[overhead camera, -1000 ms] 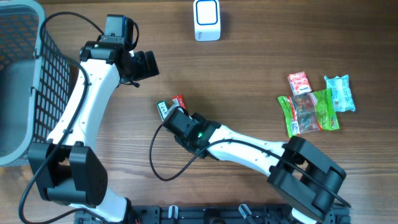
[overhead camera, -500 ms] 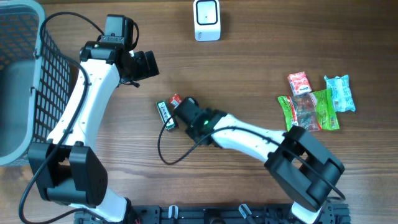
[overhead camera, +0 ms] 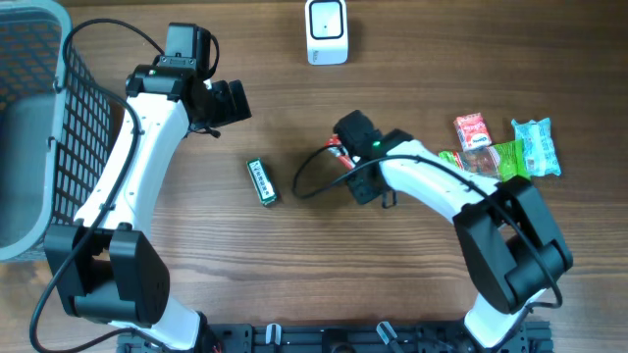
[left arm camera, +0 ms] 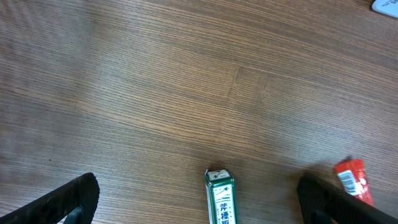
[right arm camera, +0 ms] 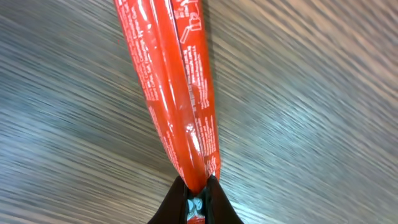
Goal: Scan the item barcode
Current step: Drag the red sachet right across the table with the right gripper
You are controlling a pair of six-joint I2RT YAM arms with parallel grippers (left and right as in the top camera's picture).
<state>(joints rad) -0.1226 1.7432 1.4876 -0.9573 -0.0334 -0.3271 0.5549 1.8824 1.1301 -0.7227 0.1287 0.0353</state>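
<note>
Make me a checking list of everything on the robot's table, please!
Surface: wooden table, no spills seen.
Job's things: white scanner at the far edge; red packet pinched by one end.
Clutter: green box lying flat between the arms; snack packets piled on the right.
Grippers: left gripper has its jaws wide open and empty; right gripper has its jaws shut on the red packet.
Cables: black cable loops on the table beside the right wrist.
Surroundings: grey basket at the left edge.
</note>
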